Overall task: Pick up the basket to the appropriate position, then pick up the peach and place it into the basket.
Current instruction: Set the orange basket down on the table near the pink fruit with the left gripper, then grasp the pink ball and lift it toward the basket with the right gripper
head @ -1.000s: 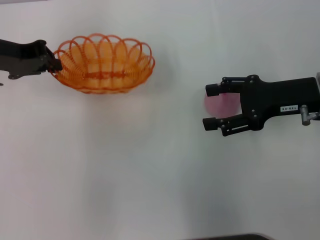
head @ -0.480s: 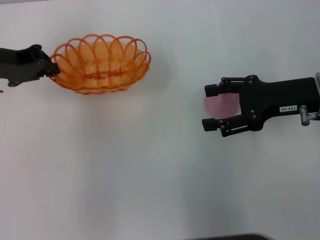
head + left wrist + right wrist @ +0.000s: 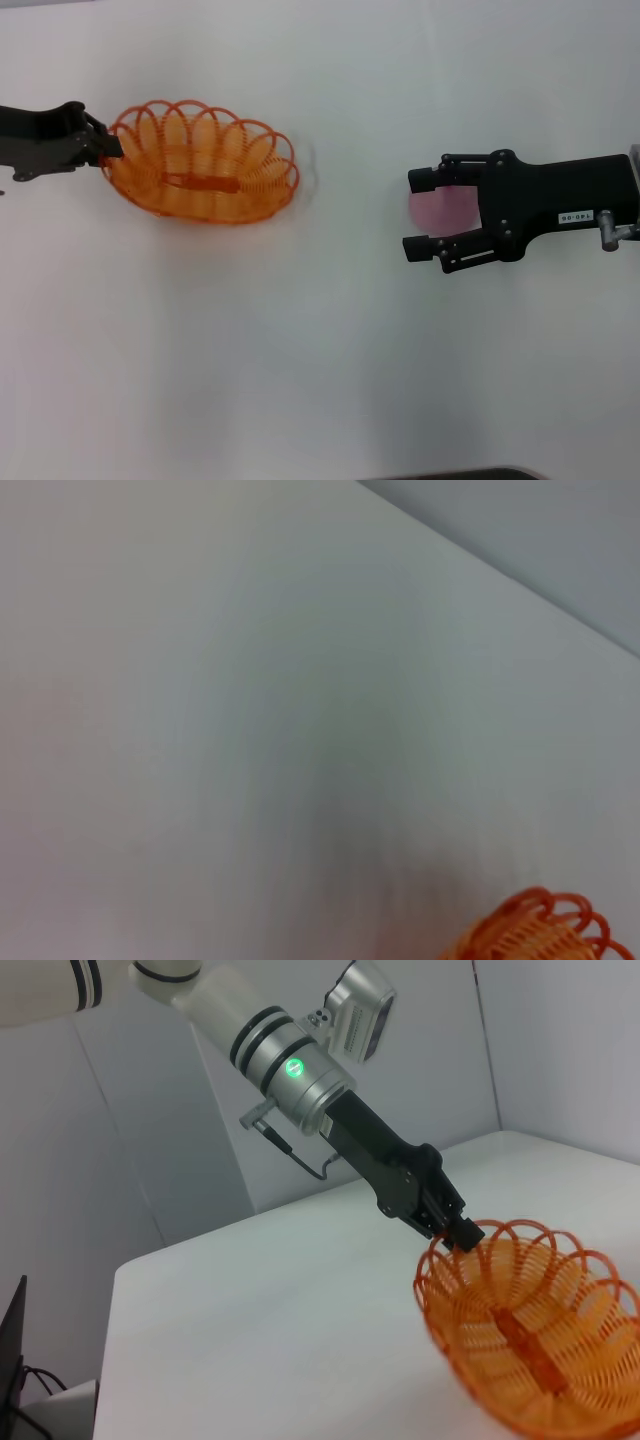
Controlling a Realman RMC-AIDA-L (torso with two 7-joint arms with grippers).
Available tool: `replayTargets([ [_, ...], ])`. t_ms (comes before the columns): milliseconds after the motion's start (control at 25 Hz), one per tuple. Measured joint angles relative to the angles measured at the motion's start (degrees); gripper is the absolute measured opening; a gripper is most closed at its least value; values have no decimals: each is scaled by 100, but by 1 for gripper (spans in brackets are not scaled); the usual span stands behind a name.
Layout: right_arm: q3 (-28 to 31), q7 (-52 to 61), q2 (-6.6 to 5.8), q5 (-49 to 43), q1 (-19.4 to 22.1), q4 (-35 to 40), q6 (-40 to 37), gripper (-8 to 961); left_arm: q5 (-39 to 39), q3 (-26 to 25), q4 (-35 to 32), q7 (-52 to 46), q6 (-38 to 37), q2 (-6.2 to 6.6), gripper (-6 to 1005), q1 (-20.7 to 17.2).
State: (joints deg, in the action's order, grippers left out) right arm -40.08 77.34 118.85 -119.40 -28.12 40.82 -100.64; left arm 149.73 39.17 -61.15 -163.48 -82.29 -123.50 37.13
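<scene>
Basket: your left gripper [image 3: 103, 146] is releasing the basket's rim at the far left of the table [image 3: 300, 330]; fingers are opening around the wire. It is probably light and springy, so it was tilting from that one-edge hold.
Peach: the peach [image 3: 443, 208] is sitting on the table at the right, between the parted fingers of your right gripper [image 3: 420, 212]. It looks round and smooth, likely to roll; take it across the middle.
Obstacles: nothing is lying between peach and basket.
</scene>
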Motion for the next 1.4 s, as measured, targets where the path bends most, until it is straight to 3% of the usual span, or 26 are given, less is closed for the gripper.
replayTargets([
  [520,34,1,38,5,-3,14,13,941,7,132,-68,166,111,126,425,-141],
  [720,47,46,42,13,-38,14,18,940,-70,35,-146,585,124,120,668,-186],
  [1000,131,58,42,23,-69,-25,45,941,-588,-86,-179,1669,278,98,720,-412],
  [1280,432,231,48,23,-98,-65,75,941,-1874,-349,-176,3603,101,48,719,-855],
  [1400,542,334,49,23,-109,-112,111,941,-2587,-538,-151,4858,-285,2,719,-1062],
])
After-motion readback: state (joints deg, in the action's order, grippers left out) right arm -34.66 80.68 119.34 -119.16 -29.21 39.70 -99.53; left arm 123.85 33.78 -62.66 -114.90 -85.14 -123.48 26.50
